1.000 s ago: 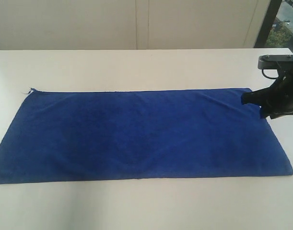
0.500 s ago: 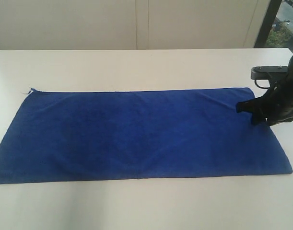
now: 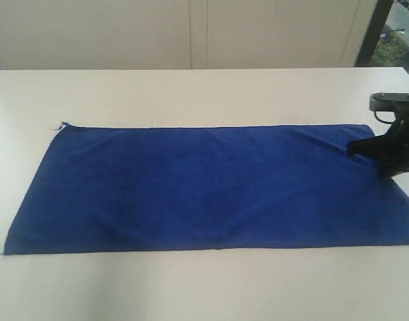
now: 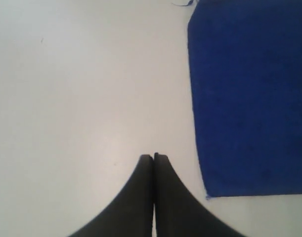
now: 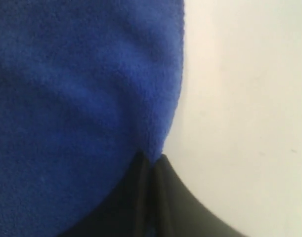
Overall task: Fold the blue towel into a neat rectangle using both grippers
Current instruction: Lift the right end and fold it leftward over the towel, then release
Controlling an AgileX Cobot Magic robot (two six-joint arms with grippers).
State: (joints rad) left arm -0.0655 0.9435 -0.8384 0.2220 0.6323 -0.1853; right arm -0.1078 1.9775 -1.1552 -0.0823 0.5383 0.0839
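The blue towel lies flat on the white table as a long rectangle, its right end running out of the exterior view. My right gripper sits at the towel's right edge. In the right wrist view the right gripper is shut on the hem of the blue towel. The left gripper is shut and holds nothing. It hovers over bare table just off a corner of the blue towel, and it does not show in the exterior view.
The white table extends well beyond the towel on the far and near sides. A pale wall stands behind it. A loose thread sticks out at the towel's far left corner.
The right gripper went in over the towel's right edge, shut on it, then pulled right. The whole towel slid to the right with it.
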